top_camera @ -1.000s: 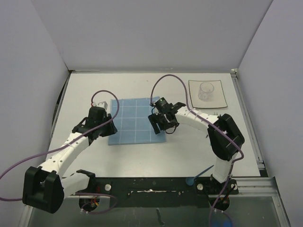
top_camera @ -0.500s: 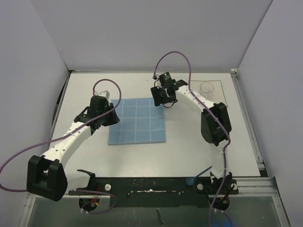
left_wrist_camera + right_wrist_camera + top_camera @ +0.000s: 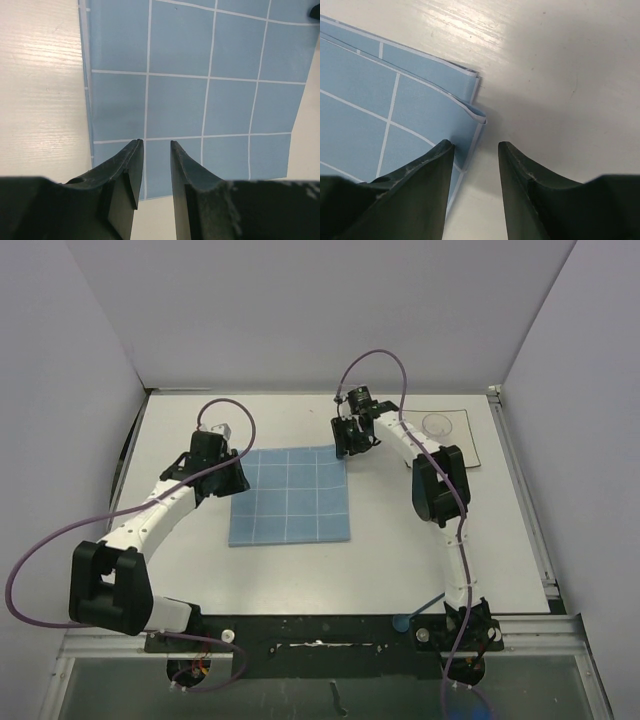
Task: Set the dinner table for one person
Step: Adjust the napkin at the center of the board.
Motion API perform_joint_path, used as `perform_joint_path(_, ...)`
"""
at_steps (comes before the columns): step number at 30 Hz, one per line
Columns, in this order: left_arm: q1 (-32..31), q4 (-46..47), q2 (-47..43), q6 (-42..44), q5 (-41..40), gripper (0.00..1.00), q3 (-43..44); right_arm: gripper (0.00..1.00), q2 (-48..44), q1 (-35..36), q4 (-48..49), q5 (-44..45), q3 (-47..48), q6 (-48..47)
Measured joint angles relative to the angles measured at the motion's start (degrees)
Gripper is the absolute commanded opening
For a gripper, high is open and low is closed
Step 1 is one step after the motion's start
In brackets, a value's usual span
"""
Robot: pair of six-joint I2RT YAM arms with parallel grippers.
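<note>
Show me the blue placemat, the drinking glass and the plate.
blue placemat (image 3: 290,498), top view, middle of the grid
drinking glass (image 3: 436,425), top view, its clear middle
plate (image 3: 468,448), top view, bare part near right rim

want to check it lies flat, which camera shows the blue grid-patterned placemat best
Top external: nearly the whole blue grid-patterned rectangular placemat is in frame. Left wrist shows most of it close up; right wrist only one corner, its edges layered.

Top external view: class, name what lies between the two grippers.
The blue grid placemat spans the gap from left gripper to right gripper, shown in the top view.
</note>
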Motion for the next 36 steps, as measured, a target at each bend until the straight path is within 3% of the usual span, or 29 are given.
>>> perform_joint_path(6, 0.44, 0.70, 1.64, 0.13, 1.03, 0.26, 0.13, 0.00, 0.44, 0.00, -0.15, -1.57, 0.24, 0.17)
perform_joint_path(29, 0.44, 2.80, 1.84, -0.48, 2.36, 0.26, -2.14, 0.00, 3.28, 0.42, 0.13, -6.54, 13.73, 5.40)
perform_joint_path(30, 0.44, 2.78, 1.84, -0.48, 2.36, 0.26, -2.14, 0.01, 3.82, 0.37, 0.50, -6.58, 12.98, 5.53)
perform_joint_path(32, 0.44, 2.78, 1.84, -0.48, 2.36, 0.26, -2.14, 0.24, 4.26, 0.33, 1.09, -6.62, 11.37, 5.68)
perform_joint_path(36, 0.44, 2.78, 1.84, -0.48, 2.38, 0.25, -2.14, 0.40, 5.60, 0.33, 1.16, -6.84, 9.35, 6.14)
